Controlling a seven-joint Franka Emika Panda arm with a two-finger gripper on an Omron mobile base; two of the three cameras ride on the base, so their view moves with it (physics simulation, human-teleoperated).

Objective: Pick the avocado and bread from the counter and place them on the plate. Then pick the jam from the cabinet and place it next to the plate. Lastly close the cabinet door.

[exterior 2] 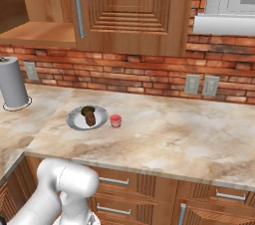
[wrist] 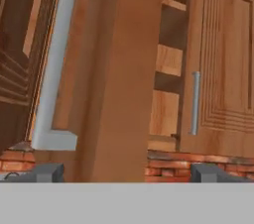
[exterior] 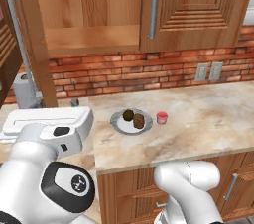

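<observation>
Beige-and-tan marbled stone counter (exterior: 198, 119) runs with a thick edge above wooden drawers, and you can take the round pale grey plate with its fluted rim (exterior: 119, 125) as your landmark. On that plate sit the small round dark olive-brown avocado (exterior: 128, 115) and, touching it on the right in the left base view, the dark brown blocky chunk of bread (exterior: 139, 121). Just beside the plate's right rim, apart from it, stands the tiny squat pinkish-red jam jar with a red lid (exterior: 161, 117).

Behind the plate you see a red brick wall (exterior: 124, 72) with pale grey outlets, and above it the large warm-brown wooden wall cabinet (exterior: 89, 15): plank back, bare shelf, panelled doors with stepped grooves and vertical steel bar handles. Its left door (exterior: 32, 44) stands swung open, edge toward you; the right door is shut.

From the right base view you also get a grey paper towel roll on a stand on the counter left of the plate, and a pale window frame up at the right. From the hand view you look close at the open door's smooth wooden edge and its steel bar handle (wrist: 52, 79), with the gripper (wrist: 126, 173) close before the door's edge. Its dark fingertips (wrist: 44, 172) stand spread wide, one near each lower corner, holding nothing; whether they touch the door you cannot tell.
</observation>
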